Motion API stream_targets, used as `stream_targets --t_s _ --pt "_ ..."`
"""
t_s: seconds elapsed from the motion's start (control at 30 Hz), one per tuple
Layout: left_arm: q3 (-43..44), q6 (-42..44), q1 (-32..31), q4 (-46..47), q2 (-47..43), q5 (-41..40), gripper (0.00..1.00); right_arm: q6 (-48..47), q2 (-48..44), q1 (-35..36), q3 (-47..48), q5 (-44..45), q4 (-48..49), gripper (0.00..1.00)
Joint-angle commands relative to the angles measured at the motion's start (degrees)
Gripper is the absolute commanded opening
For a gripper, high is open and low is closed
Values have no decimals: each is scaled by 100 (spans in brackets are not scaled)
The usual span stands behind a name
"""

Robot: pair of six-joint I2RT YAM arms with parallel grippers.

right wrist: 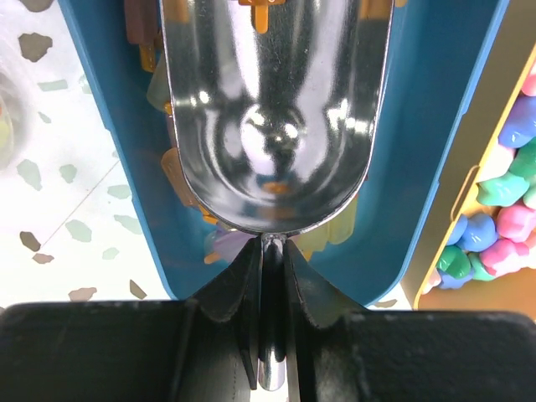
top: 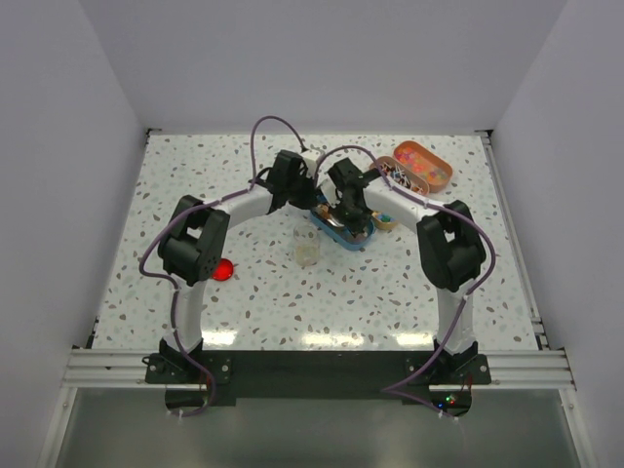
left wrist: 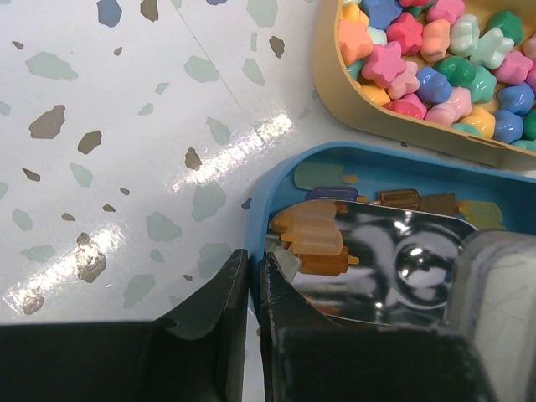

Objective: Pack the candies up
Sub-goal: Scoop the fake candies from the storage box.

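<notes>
left gripper: pressed together on the far left rim of the blue tin; one finger outside the wall, one inside; tin wall pinched between them
right gripper: pinching the thin handle of the scoop; fingers close on either side of the handle
scoop: silver metal, shiny; bowl down inside the blue tin, mouth pointing away from the right gripper
candies: star-like pieces, pink, blue, green, orange, yellow; heaped in the beige tin
popsicle candies: orange, brown and pale pieces lying in the blue tin; a few right at the scoop's mouth; cannot tell if they sit in the bowl or only against it
beige tin: just beside the blue tin, on its right side; walls nearly touching in the wrist views
orange tin: far right of the desk, apart from the blue tin; mixed coloured bits inside, too small to tell
clear cup: upright, near the blue tin, on its near left side
red lid: flat on the desk, by the left arm's elbow, well apart from the tins
desk: white with speckles; glare streaks
</notes>
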Motion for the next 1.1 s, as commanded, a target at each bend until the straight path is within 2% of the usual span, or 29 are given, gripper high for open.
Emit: stream_targets --t_s 0.0,0.27,0.37,0.57,0.67,0.77,0.9,1.07 --pt "171 -235 -150 357 -390 823 1 -212 -302 91 34 -769 774 0" --pt "92 -375 -150 620 -399 814 1 271 -566 38 -336 -982 1679 0" --pt "-5 -410 -150 682 -434 770 0 710 -478 -32 -188 -413 1549 0" --pt "-137 -682 34 866 -443 682 0 711 -645 -103 -441 72 1645 0" --pt "-128 -788 157 911 -434 665 0 738 -496 -155 -249 467 1216 0" --pt "-102 -850 236 937 -408 726 1 589 -504 -156 -309 417 1213 0" --pt "-137 -885 245 1025 -434 814 9 430 -566 -155 -406 118 1372 0" --pt "-190 -894 245 1060 -531 814 12 298 -434 -147 -336 -111 1258 0"
